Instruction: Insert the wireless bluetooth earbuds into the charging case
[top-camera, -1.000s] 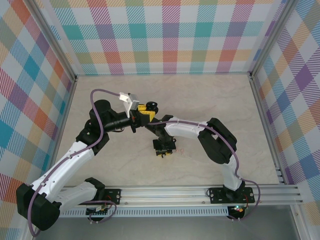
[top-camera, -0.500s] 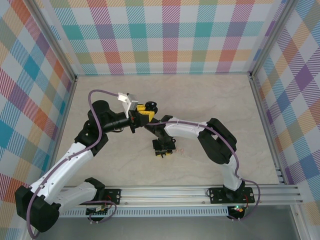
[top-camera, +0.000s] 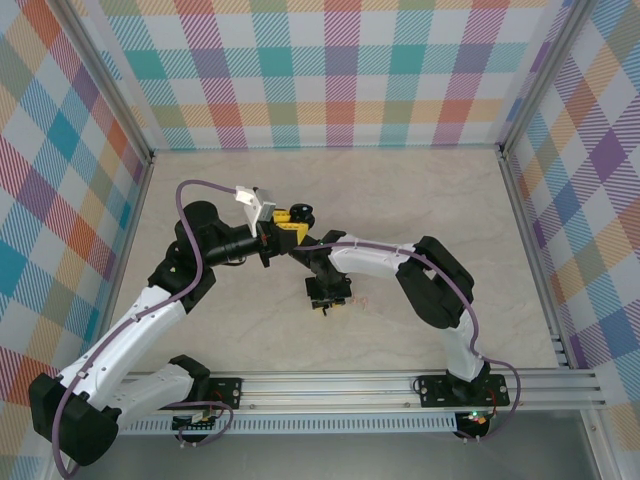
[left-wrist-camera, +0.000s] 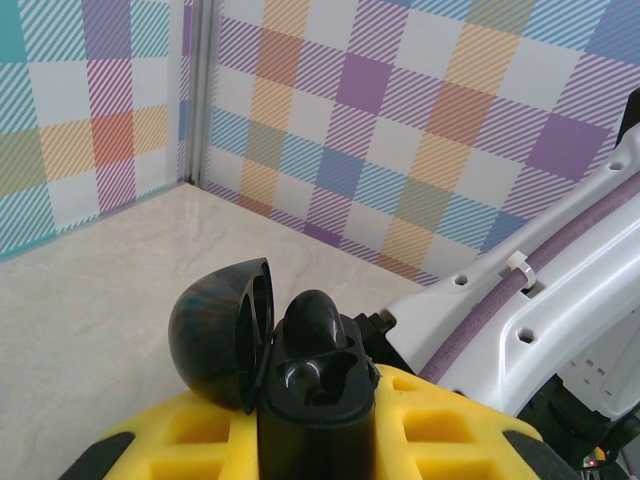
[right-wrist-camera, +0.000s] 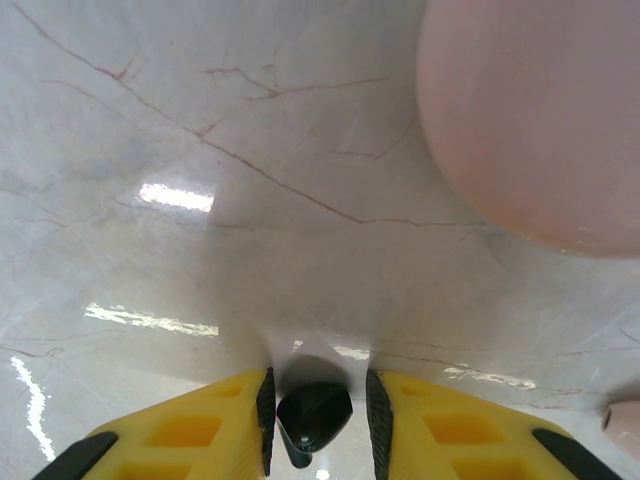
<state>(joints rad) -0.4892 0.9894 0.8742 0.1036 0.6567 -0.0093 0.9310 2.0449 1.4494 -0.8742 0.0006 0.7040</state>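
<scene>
At the table's (top-camera: 430, 200) middle, the left gripper (left-wrist-camera: 316, 432) clamps the open black charging case (left-wrist-camera: 305, 375); the right gripper's open fingers surround seemingly a black earbud (right-wrist-camera: 313, 417).

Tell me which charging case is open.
The black case between the left fingers: its lid is hinged back, sockets showing. The pink case shows a smooth dome.

Left hand (top-camera: 293, 216) raised, clamped, right hand (right-wrist-camera: 314, 412) low, part open

Glossy blk plastic case (left-wrist-camera: 310, 400), polished marble-look table (right-wrist-camera: 200, 130), matt yellow claw pads (right-wrist-camera: 170, 430)
</scene>
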